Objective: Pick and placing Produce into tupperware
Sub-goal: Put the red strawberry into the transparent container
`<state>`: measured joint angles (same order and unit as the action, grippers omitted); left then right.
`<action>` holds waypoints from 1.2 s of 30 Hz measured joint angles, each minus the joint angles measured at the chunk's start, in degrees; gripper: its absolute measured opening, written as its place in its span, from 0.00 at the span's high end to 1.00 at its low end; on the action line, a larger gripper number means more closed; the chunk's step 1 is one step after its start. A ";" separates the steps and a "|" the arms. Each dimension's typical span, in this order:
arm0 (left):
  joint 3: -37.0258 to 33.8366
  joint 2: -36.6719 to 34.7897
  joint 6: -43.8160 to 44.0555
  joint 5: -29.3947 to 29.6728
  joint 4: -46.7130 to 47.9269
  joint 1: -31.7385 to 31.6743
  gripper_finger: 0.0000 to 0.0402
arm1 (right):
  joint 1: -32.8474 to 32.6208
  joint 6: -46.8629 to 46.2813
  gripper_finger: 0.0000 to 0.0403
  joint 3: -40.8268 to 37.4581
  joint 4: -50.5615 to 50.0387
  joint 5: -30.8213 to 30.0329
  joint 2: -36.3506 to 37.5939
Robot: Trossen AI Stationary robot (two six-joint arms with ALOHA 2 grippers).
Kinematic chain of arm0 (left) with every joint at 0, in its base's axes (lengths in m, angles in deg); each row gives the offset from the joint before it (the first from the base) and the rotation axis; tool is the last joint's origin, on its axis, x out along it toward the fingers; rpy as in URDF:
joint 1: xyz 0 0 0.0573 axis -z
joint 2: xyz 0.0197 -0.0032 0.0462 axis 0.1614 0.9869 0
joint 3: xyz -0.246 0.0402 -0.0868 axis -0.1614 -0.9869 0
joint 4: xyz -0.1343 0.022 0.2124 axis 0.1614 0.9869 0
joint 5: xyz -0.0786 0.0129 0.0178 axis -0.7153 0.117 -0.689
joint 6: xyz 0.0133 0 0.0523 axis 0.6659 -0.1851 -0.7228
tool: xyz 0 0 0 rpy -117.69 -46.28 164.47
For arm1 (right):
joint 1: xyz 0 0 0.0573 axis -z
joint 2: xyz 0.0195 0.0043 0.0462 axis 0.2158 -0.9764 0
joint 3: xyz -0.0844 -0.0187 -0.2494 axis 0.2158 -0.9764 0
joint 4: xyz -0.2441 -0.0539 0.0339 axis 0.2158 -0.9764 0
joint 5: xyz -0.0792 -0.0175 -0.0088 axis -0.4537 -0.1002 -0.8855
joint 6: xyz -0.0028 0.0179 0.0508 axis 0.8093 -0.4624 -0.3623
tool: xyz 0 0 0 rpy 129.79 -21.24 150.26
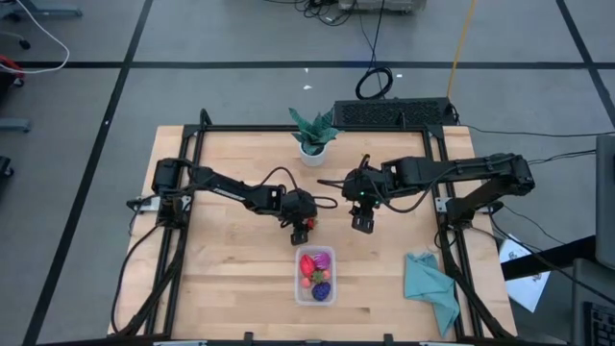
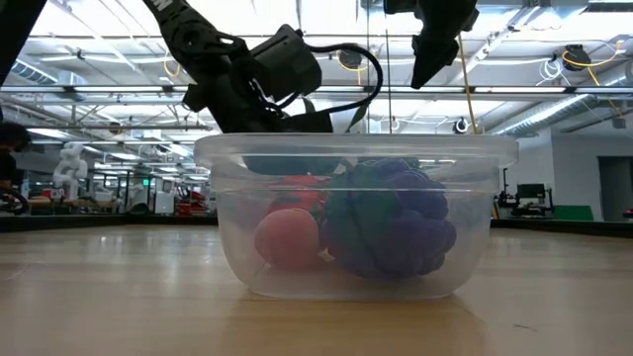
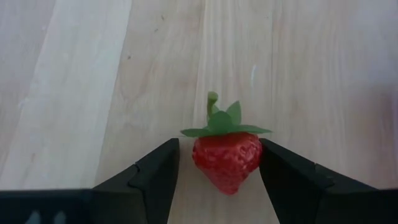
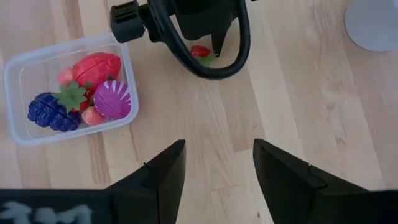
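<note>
We judge the main risk to be losing the strawberry [image 3: 226,157] on the short trip to the tupperware [image 1: 299,279]: it is a rounded, tapering toy, and if the left gripper [image 3: 219,168] pinches it low on the taper it could squirt out or roll across the table [image 1: 221,279]. A second risk is the box itself, which looks light; a finger catching its rim on the way in could shove or tip it, and it already holds a red piece [image 4: 96,66], a magenta one [image 4: 112,99], dark purple grapes [image 4: 48,112] and a small pinkish piece [image 4: 93,115], so free room is limited. In the left wrist view the fingers stand partly open on either side of the strawberry at lower centre of the frame, close to its flanks, though we cannot quite tell whether the pads are touching it yet; it seems to be sitting on the wood, leaves up. In the high view this gripper sits just above the tupperware, which lies at lower centre of the frame. The right gripper [image 4: 216,171] hovers right of centre in that view, fingers partly open and holding nothing, well clear of the box.
</note>
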<state>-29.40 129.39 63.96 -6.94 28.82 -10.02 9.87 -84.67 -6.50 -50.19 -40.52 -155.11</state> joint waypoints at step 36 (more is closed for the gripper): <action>-0.14 -4.80 -1.48 0.72 3.46 0.06 0.61 | -0.02 0.50 0.55 0.00 0.66 0.00 0.00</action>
<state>-29.54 124.58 62.48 -6.21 32.29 -9.96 9.85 -84.17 -6.50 -49.53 -40.52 -155.11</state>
